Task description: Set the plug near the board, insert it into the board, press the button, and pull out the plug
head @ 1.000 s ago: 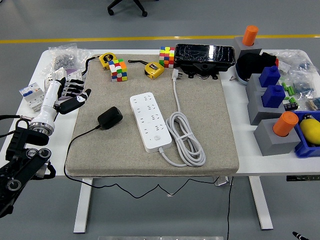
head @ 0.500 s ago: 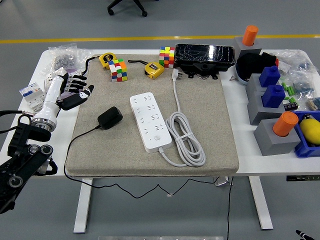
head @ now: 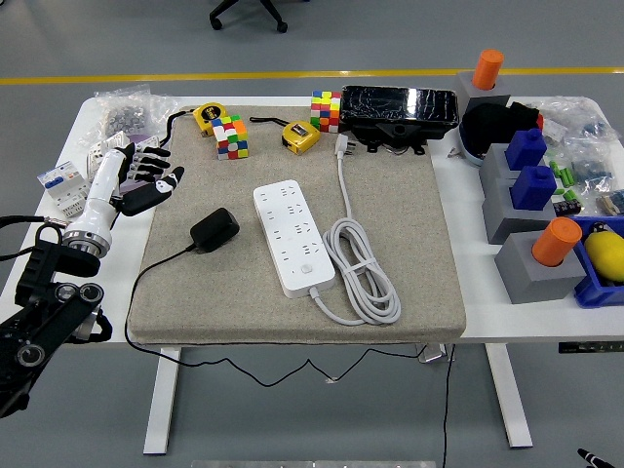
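Note:
A black plug adapter (head: pixel 214 230) lies on the grey mat (head: pixel 409 253), its black cord trailing off the mat's front left. A white power strip (head: pixel 292 237) lies lengthwise in the mat's middle, just right of the plug, with a round button (head: pixel 307 269) near its front end. Its white cable (head: pixel 363 272) is coiled to its right. My left hand (head: pixel 148 178) hovers over the mat's left edge, up and left of the plug, fingers spread and empty. The right arm is out of view but for a fingertip at the bottom right corner.
Two colour cubes (head: pixel 231 136) (head: pixel 326 110), two yellow tape measures (head: pixel 300 136) and a black box (head: pixel 400 106) line the mat's back. Grey blocks with orange and blue pegs (head: pixel 534 190) stand at the right. Bags and small parts (head: pixel 122 110) lie at the back left.
My left hand has moved up and a little to the right along the mat's left edge. Nothing else has moved.

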{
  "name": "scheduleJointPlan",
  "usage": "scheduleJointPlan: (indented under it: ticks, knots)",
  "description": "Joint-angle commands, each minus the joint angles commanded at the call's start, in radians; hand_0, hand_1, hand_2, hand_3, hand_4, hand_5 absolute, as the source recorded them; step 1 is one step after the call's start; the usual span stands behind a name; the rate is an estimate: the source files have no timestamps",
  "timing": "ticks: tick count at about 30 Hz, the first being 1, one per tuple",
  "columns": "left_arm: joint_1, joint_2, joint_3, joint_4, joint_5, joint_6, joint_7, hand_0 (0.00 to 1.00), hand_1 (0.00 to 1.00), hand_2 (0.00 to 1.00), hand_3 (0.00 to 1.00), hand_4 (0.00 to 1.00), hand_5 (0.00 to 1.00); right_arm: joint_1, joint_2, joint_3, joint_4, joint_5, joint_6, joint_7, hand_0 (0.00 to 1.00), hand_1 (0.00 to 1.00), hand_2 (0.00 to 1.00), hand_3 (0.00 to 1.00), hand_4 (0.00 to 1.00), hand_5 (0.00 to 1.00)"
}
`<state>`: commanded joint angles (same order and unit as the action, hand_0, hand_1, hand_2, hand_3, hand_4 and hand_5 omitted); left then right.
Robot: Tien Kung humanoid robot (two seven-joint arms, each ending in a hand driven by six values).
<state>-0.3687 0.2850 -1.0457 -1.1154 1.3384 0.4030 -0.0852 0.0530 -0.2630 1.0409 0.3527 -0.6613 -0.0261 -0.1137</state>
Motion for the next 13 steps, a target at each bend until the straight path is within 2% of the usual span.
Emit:
scheduleJointPlan:
  ticks: [13]
  knots:
    - [-0.003, -0.002, 0.021, 0.003, 0.005, -0.002, 0.002, 0.509, 0.576, 0.556, 0.577, 0.764, 0.287, 0.003, 0.008, -0.012, -0.018, 0.011, 0.001, 0.002, 0.544, 0.646, 0.664, 0.565, 0.907, 0.427]
